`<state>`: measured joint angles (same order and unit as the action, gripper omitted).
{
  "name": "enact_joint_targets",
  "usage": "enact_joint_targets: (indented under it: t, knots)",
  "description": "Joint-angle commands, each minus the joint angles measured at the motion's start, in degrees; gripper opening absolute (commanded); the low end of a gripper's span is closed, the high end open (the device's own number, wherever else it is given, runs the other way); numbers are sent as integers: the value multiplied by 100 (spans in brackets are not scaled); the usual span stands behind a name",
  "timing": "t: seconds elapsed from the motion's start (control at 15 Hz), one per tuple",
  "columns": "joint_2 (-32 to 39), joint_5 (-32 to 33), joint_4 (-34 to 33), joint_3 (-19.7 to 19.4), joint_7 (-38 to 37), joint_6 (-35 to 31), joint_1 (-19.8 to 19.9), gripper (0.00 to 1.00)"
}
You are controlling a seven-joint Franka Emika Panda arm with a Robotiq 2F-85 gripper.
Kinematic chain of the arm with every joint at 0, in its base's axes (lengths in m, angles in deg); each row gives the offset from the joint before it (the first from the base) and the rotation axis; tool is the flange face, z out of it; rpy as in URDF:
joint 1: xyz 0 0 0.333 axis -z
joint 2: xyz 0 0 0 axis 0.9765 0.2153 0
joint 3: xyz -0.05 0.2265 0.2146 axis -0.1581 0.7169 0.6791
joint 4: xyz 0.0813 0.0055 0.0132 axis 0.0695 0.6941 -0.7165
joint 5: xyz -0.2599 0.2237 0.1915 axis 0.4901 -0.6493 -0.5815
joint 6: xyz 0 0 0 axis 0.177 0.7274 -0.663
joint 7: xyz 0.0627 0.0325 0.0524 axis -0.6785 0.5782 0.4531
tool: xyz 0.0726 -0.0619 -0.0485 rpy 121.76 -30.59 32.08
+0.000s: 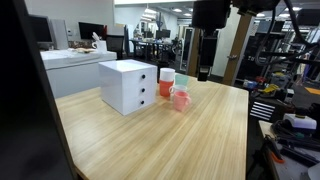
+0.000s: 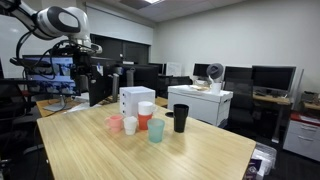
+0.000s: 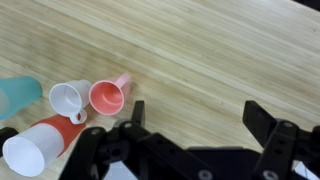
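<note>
The gripper (image 3: 192,115) hangs wide open and empty above the desk (image 3: 220,50), with the pink cup (image 3: 108,96) off to its left in the wrist view.

The white, jointed Franka arm (image 2: 58,20) is arching high over the light wooden table (image 2: 170,160), its wrist bending so that the black Robotiq gripper (image 3: 193,112) is pointing straight down. The gripper is hovering well above the tabletop, gripping nothing, its two black fingers (image 3: 135,112) standing wide apart.
</note>
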<state>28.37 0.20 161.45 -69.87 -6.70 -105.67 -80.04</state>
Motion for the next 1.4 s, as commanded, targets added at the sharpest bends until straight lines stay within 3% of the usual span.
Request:
enact_joint_targets:
  t: [0.0, 0.47, 0.87, 1.33]
  knots:
    - [5, 28, -8, -78, -24, 14, -83, 100]
    - [155, 86, -131, -128, -156, -348, -3, 100]
    - [695, 208, -652, -483, -502, -994, 373, 100]
    - [1158, 210, -1153, -864, -923, -1000, 669, 100]
